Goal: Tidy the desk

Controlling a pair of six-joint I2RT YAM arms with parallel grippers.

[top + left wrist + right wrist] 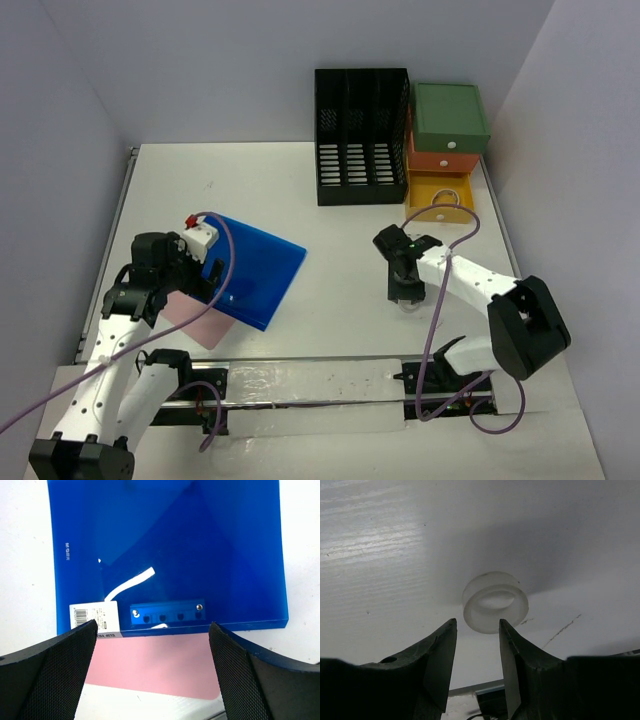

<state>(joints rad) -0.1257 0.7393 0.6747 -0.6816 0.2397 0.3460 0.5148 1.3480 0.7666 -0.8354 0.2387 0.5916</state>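
The white desk (330,240) carries a blue clip folder (252,272) at the left, lying partly over a pink sheet (197,318). My left gripper (196,279) hovers over the folder's near edge, open and empty. In the left wrist view the folder (170,550) fills the top, the pink sheet (150,665) lies below it, and my gripper (152,626) straddles both. My right gripper (406,296) is low over the desk at centre right, open. A small white translucent ring (495,607) lies on the desk just beyond the tips of my right gripper (477,623), not between them.
A black slotted file rack (362,135) stands at the back. Beside it is a green-orange-yellow drawer unit (447,135) with its yellow bottom drawer (440,195) pulled open. A metal rail (300,378) runs along the near edge. Purple cables trail from both arms.
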